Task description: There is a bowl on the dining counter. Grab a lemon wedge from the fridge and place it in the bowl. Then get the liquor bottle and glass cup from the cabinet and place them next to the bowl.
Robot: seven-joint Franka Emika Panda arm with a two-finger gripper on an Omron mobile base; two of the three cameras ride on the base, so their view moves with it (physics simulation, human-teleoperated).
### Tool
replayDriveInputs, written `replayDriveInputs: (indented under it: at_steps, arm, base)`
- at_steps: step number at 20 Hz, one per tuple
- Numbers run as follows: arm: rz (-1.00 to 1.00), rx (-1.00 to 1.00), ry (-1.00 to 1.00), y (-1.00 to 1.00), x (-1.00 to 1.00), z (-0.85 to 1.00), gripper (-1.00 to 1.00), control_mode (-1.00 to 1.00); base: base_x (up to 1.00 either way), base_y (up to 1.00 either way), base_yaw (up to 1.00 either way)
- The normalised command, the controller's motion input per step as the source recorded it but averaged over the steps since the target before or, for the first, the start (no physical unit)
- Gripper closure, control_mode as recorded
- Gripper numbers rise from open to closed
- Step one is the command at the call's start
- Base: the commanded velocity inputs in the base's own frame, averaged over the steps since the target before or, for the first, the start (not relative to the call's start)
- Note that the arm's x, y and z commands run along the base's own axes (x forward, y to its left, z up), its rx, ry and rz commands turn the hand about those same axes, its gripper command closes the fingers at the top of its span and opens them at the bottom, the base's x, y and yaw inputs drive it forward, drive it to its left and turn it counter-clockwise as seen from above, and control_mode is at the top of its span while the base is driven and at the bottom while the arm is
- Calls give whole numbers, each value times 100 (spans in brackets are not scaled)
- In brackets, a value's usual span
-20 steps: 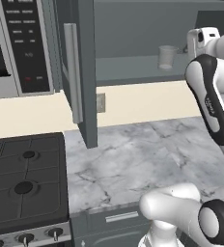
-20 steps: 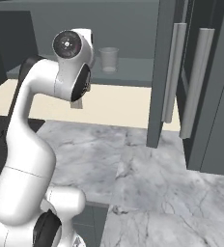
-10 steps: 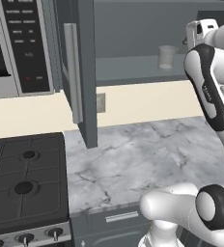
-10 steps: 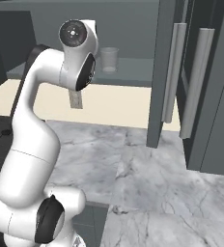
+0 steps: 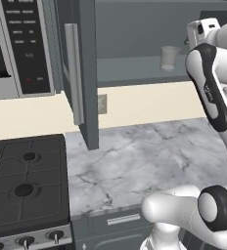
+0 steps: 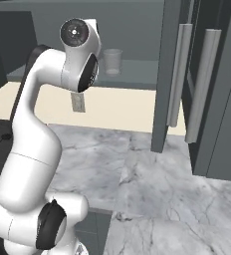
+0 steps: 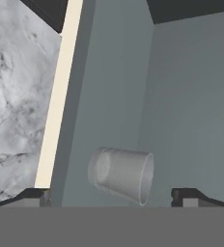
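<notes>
Since a second earlier the arm had risen and reached closer to the cabinet shelf, while the cup stayed put. Nearest the base lay the marble worktop (image 5: pixel 149 161), bare around the arm, with the stove (image 5: pixel 25 185) cut off at the left edge of the left base view. Above it the open cabinet door (image 5: pixel 86 73) with its silver handle (image 5: pixel 71 73) hung edge-on, leaving free room between door and arm. In the right base view the arm's upper joint partly covered the shelf, and the glass cup (image 6: pixel 112 62) stood upright on the cabinet (image 6: pixel 137 74) shelf just beside that joint. From the hand view the gripper (image 7: pixel 111 195) was spread wide and held nothing; just its two dark tips showed, cut off at the bottom. The cup (image 7: pixel 121 174) appeared tipped sideways there because the camera was rolled, lying between the tips and apart from both. Farther in, the cabinet's back wall was plain grey.
</notes>
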Motion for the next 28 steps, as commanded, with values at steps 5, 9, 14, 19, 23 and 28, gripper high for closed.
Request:
replayDriveInputs:
  at_steps: [5, 9, 14, 19, 23, 28]
  arm:
    - [0, -5, 0, 6, 13, 0, -100, -100]
    - [0, -4, 0, 11, 16, 0, -100, -100]
    - [0, -4, 0, 10, 14, 0, -100, -100]
    - [1, -3, 0, 9, 14, 0, -100, -100]
    - [0, -1, 0, 3, 17, 0, -100, -100]
    - [0, 0, 0, 0, 16, -1, -100, -100]
  base:
    - [0, 0, 0]
    - [0, 0, 0]
    - [0, 0, 0]
    - [0, 0, 0]
    - [0, 0, 0]
    - [0, 0, 0]
